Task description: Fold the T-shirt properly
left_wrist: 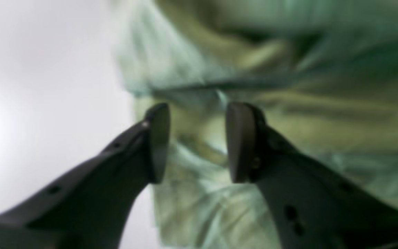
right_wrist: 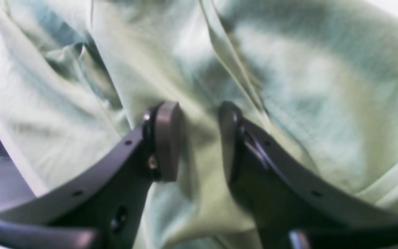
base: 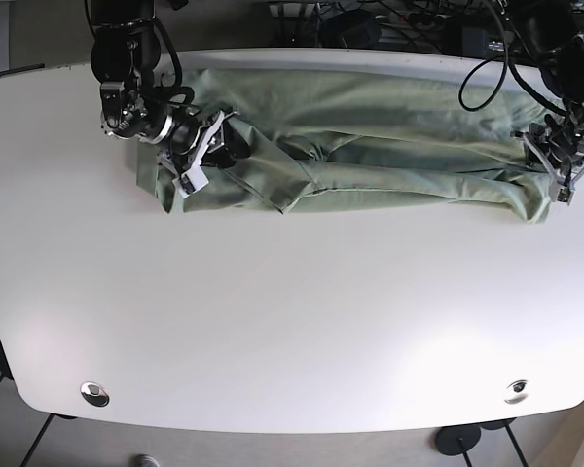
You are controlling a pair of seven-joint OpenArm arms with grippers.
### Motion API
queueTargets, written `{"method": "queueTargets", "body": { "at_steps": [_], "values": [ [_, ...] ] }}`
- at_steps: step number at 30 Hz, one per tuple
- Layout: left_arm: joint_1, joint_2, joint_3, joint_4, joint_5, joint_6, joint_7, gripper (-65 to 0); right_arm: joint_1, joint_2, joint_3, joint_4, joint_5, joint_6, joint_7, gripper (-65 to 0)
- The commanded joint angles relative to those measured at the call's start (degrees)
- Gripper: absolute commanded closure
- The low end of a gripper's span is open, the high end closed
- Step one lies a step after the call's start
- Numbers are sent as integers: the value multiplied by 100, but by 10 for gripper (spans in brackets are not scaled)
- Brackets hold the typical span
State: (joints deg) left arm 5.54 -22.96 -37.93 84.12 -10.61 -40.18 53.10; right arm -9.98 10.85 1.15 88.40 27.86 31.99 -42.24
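A pale green T-shirt (base: 389, 146) lies crumpled in a long band across the far half of the white table (base: 292, 321). My right gripper (base: 202, 148) is down on its left end. In the right wrist view the right gripper (right_wrist: 197, 110) is partly closed, its pads (right_wrist: 166, 138) standing on either side of a ridge of the T-shirt (right_wrist: 306, 86). My left gripper (base: 557, 165) is at the shirt's right end. In the left wrist view the left gripper (left_wrist: 199, 114) is open over a hem fold of the T-shirt (left_wrist: 323, 114), close to the cloth's edge.
Dark cables and equipment (base: 399, 19) crowd the table's back edge. Bare white tabletop (left_wrist: 47, 69) shows just beside the shirt's end at the left gripper. Two round metal fittings (base: 95, 392) sit near the front corners.
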Motion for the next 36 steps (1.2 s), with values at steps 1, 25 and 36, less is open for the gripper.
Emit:
{"method": "queueTargets", "body": {
  "at_steps": [1, 25, 36],
  "values": [
    [-84, -152, -422, 393, 19, 18, 92, -338, -9, 44, 30, -18, -355, -153, -299, -200],
    [-2800, -697, 1143, -3889, -7, 18, -1745, -403, -26, -70, 30, -27, -355, -126, -290, -200],
    [-2818, -680, 1125, -3985, 872, 18, -1745, -19, -18, -79, 30, -27, -355, -126, -282, -200]
  ]
}}
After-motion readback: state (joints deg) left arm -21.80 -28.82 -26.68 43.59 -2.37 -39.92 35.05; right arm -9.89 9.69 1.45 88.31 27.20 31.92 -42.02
